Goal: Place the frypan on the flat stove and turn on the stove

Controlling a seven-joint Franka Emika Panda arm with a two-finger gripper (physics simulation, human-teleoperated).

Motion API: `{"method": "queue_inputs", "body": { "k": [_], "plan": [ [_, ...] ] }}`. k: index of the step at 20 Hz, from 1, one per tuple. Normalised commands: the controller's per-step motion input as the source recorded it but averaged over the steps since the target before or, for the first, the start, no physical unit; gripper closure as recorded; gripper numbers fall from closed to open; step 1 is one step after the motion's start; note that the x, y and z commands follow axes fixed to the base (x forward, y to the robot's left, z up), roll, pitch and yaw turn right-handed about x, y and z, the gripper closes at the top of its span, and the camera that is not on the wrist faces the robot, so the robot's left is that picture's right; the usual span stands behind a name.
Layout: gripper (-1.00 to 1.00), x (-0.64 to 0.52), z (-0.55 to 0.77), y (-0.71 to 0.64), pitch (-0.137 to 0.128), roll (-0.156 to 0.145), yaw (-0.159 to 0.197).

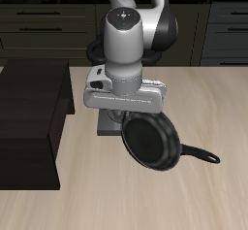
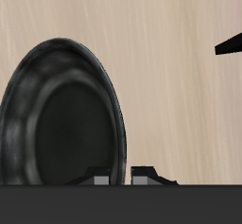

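The frypan [image 1: 153,140], round, black and shallow, hangs tilted above the wooden table, its thin handle [image 1: 203,157] pointing away from the arm. My gripper [image 1: 124,118] reaches down from the grey hand onto the pan's rim. In the wrist view the gripper [image 2: 119,178] is shut on the frypan [image 2: 61,124], with the rim pinched between the two fingertips [image 2: 97,179]. Only a grey corner of the flat stove [image 1: 105,127] shows beneath the hand. Its burner is partly hidden and no knob can be made out.
A large dark cabinet block [image 1: 29,117] stands on the table beside the arm. Dark drawer fronts [image 1: 39,20] run along the back. A black wedge [image 2: 231,44] cuts into the wrist view's edge; what it is cannot be told.
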Motion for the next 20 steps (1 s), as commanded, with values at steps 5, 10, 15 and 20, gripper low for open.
{"method": "queue_inputs", "body": {
  "k": [5, 10, 15, 20],
  "plan": [
    [1.0, -0.12, 0.26, -0.11, -0.031, -0.016, 0.001],
    [1.0, -0.09, 0.22, -0.11, -0.019, -0.014, 0.0],
    [1.0, -0.14, 0.26, -0.09, -0.031, 0.001, 0.006],
    [1.0, -0.16, 0.21, -0.09, -0.022, -0.001, 0.03]
  ]
}}
